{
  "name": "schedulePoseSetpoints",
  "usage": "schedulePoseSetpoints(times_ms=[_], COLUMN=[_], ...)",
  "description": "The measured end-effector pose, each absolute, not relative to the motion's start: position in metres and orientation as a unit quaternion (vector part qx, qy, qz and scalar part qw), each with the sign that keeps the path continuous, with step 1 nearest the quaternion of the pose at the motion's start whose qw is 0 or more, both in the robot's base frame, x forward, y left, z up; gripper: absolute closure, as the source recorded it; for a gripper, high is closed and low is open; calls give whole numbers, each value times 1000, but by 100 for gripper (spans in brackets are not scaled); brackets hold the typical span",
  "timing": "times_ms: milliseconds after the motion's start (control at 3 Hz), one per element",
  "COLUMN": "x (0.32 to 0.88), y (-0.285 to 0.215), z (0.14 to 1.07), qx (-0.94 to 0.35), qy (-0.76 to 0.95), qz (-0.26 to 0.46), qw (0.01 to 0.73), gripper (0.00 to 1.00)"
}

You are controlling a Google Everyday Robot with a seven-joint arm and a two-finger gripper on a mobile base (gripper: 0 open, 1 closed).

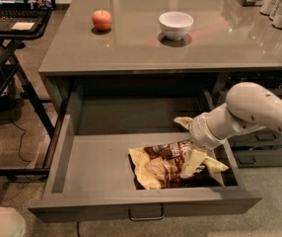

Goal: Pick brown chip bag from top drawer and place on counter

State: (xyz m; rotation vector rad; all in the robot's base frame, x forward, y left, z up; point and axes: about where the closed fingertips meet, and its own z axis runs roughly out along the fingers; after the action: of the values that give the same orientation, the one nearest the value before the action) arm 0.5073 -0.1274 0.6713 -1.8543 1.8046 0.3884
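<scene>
The brown chip bag [156,168] lies flat in the right half of the top drawer [94,164], close to the front wall. Its dark brown and cream-yellow face is turned up, showing white lettering and a chip picture, and the foil is crinkled. The drawer is wide, shallow and grey, with a flat bottom and low sides, and it stands open beneath the desk [131,48]. A small metal bar handle sits on its front. The desk is a glossy grey-taupe slab with a thin straight edge. The hand [181,147] is over the bag's right end, fingers spread apart, the lower one lying against the bag.
</scene>
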Motion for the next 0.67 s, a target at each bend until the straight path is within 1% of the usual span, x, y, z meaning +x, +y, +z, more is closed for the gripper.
schedulePoseSetpoints(times_ms=[667], x=[491], y=[-131], z=[632], qx=[-694], qy=[668], qz=[178], qw=[201], gripper=[0])
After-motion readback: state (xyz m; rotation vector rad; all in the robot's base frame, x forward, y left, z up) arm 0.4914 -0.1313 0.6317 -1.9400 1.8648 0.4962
